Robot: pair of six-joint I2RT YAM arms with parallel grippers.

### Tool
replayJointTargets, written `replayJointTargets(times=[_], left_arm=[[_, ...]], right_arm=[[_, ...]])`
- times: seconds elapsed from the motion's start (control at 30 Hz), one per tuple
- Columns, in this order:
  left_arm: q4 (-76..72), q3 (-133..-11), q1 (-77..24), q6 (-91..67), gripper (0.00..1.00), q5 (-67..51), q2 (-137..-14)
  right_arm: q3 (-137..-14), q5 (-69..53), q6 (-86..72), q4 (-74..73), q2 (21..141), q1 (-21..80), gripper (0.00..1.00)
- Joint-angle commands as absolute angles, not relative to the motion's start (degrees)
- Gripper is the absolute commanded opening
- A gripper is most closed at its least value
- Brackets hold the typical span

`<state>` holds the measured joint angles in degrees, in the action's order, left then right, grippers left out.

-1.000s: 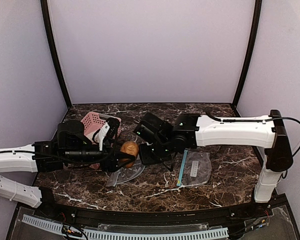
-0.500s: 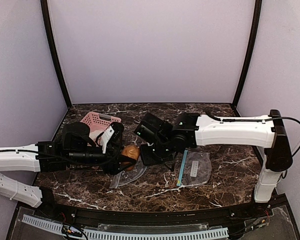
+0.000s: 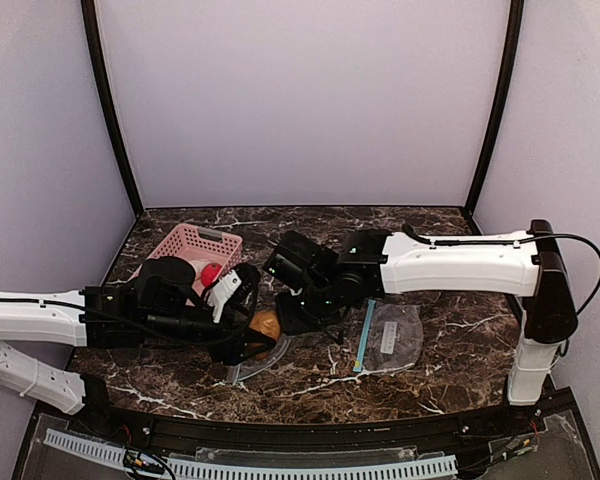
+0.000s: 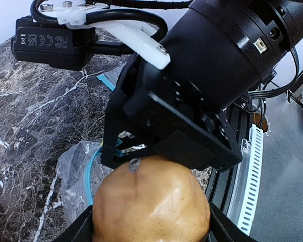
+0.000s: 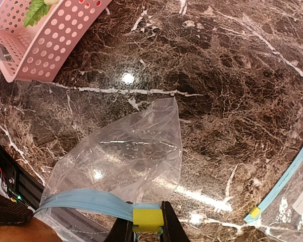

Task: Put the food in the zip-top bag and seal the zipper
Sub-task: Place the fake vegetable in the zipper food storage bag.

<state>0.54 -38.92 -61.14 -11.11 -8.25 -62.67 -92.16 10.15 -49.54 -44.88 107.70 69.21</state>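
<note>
My left gripper is shut on the brown-orange round bun, which fills the left wrist view between the fingers. It holds the bun at the mouth of a clear zip-top bag with a blue zipper strip. My right gripper is shut on the bag's zipper edge at the yellow slider and holds it up. The bag's clear body lies on the marble. The red-pink ball and the green sprig sit in the pink basket. The whitish piece is mostly hidden.
The pink basket stands at the back left on the marble table. A second clear bag with a blue zipper strip lies flat to the right. The two arms are close together at mid-table.
My left gripper has carried the bun to the right and nearer, down to the bag's mouth. The basket and red ball are now uncovered. The right gripper has kept its hold.
</note>
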Motion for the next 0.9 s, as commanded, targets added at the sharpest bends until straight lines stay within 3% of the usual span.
replayJointTargets(times=[0.0,0.23,0.73,0.87], left_arm=[[1.37,-40.30,-62.31,-12.30,0.45,-7.68,-61.73],[-2.96,-40.02,-63.28,-14.10,0.45,-9.10,-62.92],[4.12,-41.01,-63.28,-12.28,0.50,1.29,-66.72],[5.20,-41.83,-63.30,-12.53,0.57,1.24,-67.92]], right_arm=[[-93.00,9.82,-49.39,-44.62,108.52,68.48,0.00],[-93.33,9.58,-49.10,-44.59,108.81,68.12,0.00],[-93.54,9.31,-48.67,-44.58,108.33,68.08,0.00],[-93.39,9.31,-48.75,-44.61,108.15,68.09,0.00]])
